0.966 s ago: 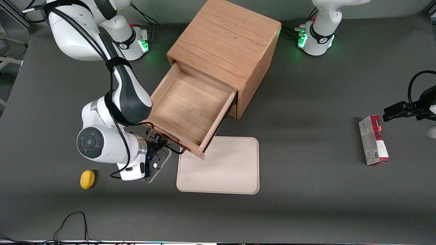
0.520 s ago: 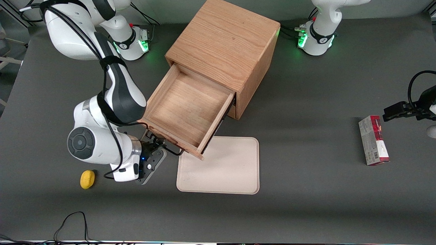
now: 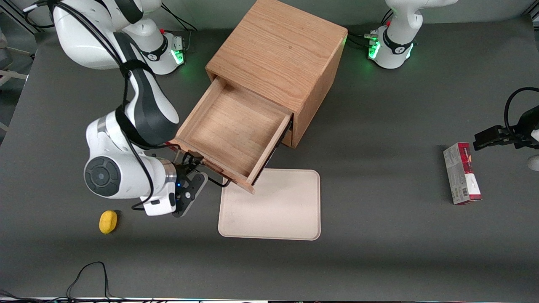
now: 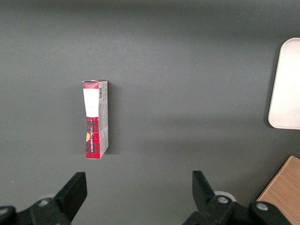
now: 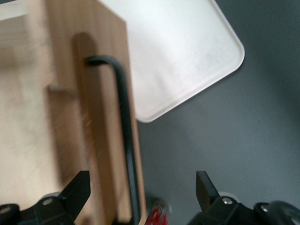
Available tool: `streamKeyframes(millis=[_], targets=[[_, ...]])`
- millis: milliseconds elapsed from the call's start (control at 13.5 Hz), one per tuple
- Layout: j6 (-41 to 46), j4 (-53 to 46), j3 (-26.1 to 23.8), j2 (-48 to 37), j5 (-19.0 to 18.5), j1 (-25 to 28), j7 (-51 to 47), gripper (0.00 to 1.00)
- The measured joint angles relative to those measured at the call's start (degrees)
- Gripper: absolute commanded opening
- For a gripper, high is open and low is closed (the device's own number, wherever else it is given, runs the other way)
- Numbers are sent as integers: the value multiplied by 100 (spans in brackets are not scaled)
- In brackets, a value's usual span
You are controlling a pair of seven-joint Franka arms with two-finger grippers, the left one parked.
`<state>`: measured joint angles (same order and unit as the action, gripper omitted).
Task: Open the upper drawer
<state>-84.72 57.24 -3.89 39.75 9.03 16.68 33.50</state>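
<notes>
The light oak cabinet (image 3: 278,46) stands at the middle of the table. Its upper drawer (image 3: 231,130) is pulled far out, showing a bare wooden floor inside. My right gripper (image 3: 193,162) sits at the drawer's front panel, at the corner toward the working arm's end. In the right wrist view the long dark bar handle (image 5: 125,136) runs between the fingers. The gripper (image 5: 141,187) is open, its fingers wide apart and touching neither the bar nor the panel. The lower drawer is hidden under the open one.
A beige tray (image 3: 273,206) lies flat on the table, nearer the front camera than the drawer and partly under its corner. A small yellow object (image 3: 108,221) lies near my right arm. A red and white box (image 3: 461,173) lies toward the parked arm's end.
My right wrist has shifted toward the working arm's end and then away from the front camera, staying at the drawer front. The drawer and cabinet wobbled slightly.
</notes>
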Motion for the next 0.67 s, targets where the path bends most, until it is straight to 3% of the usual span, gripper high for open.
streamKeyframes(millis=[446, 669], targets=[[1313, -7, 169, -1030, -71, -320, 8, 100], [1404, 678, 444, -1640, -441, -364, 77, 100]])
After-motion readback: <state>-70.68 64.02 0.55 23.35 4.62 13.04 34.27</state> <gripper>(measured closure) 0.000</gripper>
